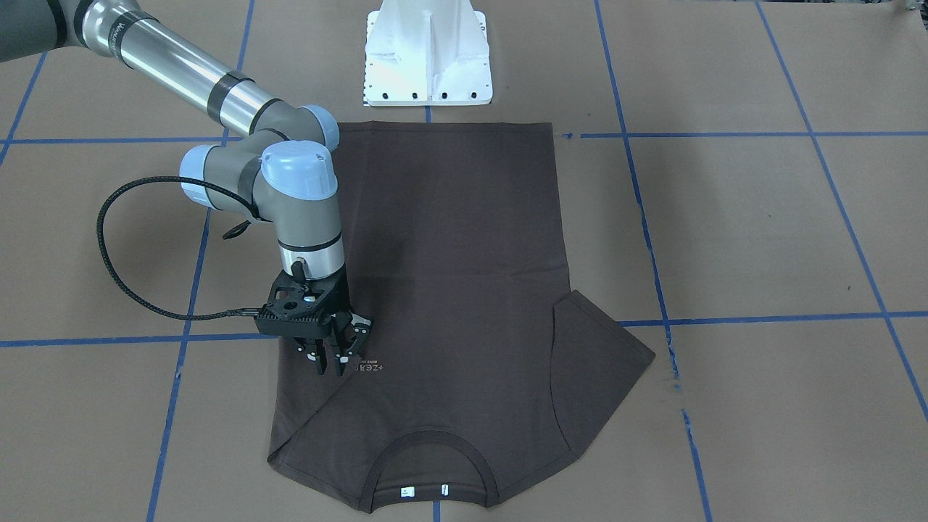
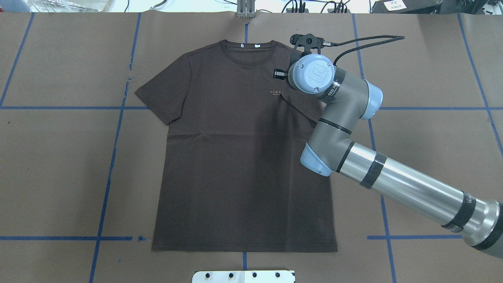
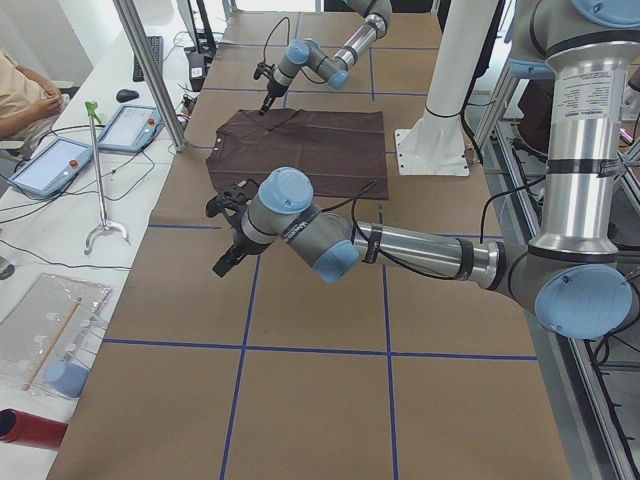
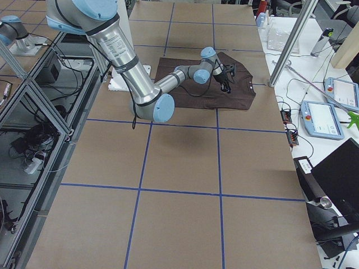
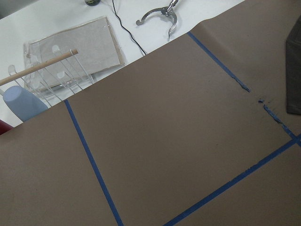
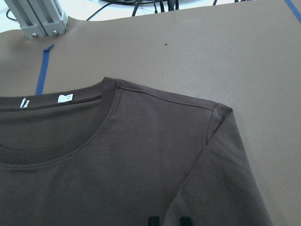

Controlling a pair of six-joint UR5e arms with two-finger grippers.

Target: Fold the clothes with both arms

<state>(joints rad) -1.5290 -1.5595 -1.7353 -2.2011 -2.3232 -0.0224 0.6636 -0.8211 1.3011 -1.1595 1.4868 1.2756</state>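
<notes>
The dark brown T-shirt (image 1: 449, 239) lies flat on the brown paper, its collar (image 2: 245, 51) with white labels (image 1: 407, 491) on the far side from the robot. The sleeve on my right side is folded in over the chest, next to the pale lettering (image 2: 276, 92). The other sleeve (image 2: 163, 96) is spread out. My right gripper (image 1: 330, 366) points down just above the folded sleeve; its fingertips (image 6: 153, 220) stand a little apart with nothing between them. My left gripper (image 3: 225, 262) hovers over bare paper off the shirt's left side, and I cannot tell whether it is open or shut.
The white base pedestal (image 1: 428, 54) stands at the shirt's hem side. Blue tape lines (image 2: 114, 157) cross the paper. Beyond the table's left end are tablets (image 3: 55, 165), a clear rack (image 5: 70, 52), a metal hook tool (image 5: 157, 14) and a seated person (image 3: 25, 95).
</notes>
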